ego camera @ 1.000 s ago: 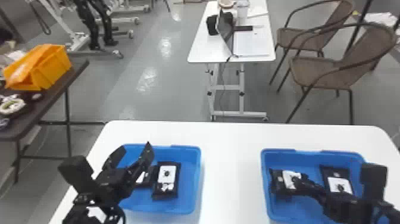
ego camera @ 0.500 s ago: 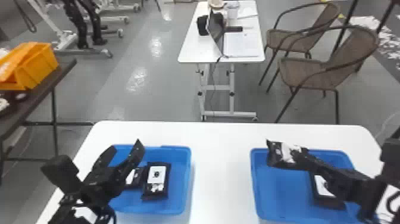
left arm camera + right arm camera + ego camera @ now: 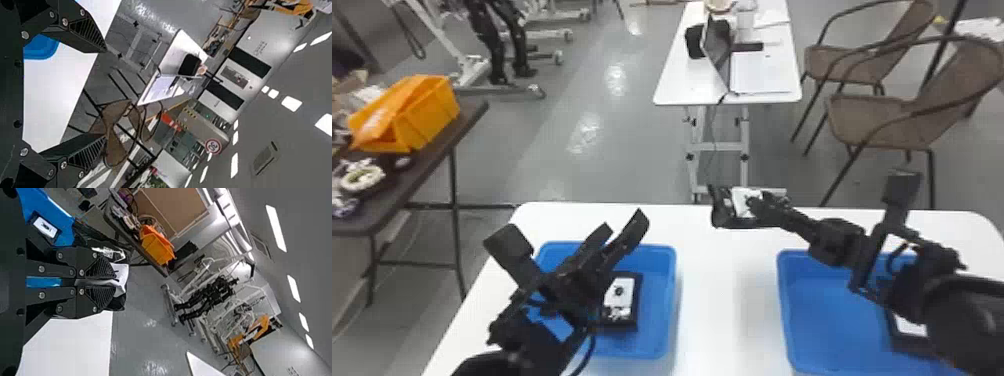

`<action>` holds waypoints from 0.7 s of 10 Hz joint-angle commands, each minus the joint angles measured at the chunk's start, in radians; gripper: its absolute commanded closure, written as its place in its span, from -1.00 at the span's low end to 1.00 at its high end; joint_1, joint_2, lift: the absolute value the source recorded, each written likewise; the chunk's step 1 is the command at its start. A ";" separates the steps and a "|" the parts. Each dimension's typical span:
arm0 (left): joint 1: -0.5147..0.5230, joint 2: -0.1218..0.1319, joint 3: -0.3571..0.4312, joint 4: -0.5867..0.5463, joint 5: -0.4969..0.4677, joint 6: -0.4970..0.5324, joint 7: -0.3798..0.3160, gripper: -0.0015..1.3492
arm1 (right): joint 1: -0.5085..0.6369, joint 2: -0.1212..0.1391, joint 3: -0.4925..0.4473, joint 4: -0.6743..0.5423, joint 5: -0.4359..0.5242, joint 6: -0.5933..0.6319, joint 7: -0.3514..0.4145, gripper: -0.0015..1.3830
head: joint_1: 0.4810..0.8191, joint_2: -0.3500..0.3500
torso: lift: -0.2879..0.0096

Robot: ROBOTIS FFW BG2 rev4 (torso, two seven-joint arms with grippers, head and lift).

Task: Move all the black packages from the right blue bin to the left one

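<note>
In the head view my right gripper (image 3: 764,205) is shut on a black package (image 3: 722,210) with a white label, held up above the table between the bins. The right wrist view shows my right gripper (image 3: 105,282) pinching that package (image 3: 119,299). Another black package (image 3: 909,327) lies in the right blue bin (image 3: 797,320), partly behind the right arm. My left gripper (image 3: 627,227) stands open over the left blue bin (image 3: 664,300), where a labelled package (image 3: 629,300) lies. In the left wrist view my left gripper (image 3: 103,94) has nothing between its fingers.
Both bins stand on a white table (image 3: 722,320). Beyond its far edge are a smaller white table (image 3: 677,80) with a laptop and two brown chairs (image 3: 877,115). At the left, a dark table (image 3: 432,135) carries an orange bin (image 3: 427,115).
The right gripper has lifted its package out of the right bin and carried it up and leftward, toward the table's middle. The left gripper stays over the left bin. The head view has shifted somewhat.
</note>
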 commanded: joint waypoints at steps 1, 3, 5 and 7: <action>-0.038 0.029 -0.031 0.015 0.066 0.030 -0.017 -0.58 | -0.071 0.000 0.075 0.094 -0.024 -0.048 0.007 0.56 | 0.27 0.50 | 0.67; -0.074 0.030 -0.058 0.032 0.066 0.049 -0.052 -0.58 | -0.133 0.001 0.162 0.186 -0.069 -0.088 0.019 0.56 | 0.27 0.51 | 0.67; -0.100 0.024 -0.081 0.061 0.072 0.050 -0.092 -0.58 | -0.173 0.007 0.231 0.226 -0.112 -0.109 0.023 0.56 | 0.27 0.54 | 0.67; -0.103 0.022 -0.081 0.065 0.069 0.066 -0.096 -0.58 | -0.203 0.011 0.285 0.240 -0.135 -0.117 0.026 0.56 | 0.27 0.58 | 0.67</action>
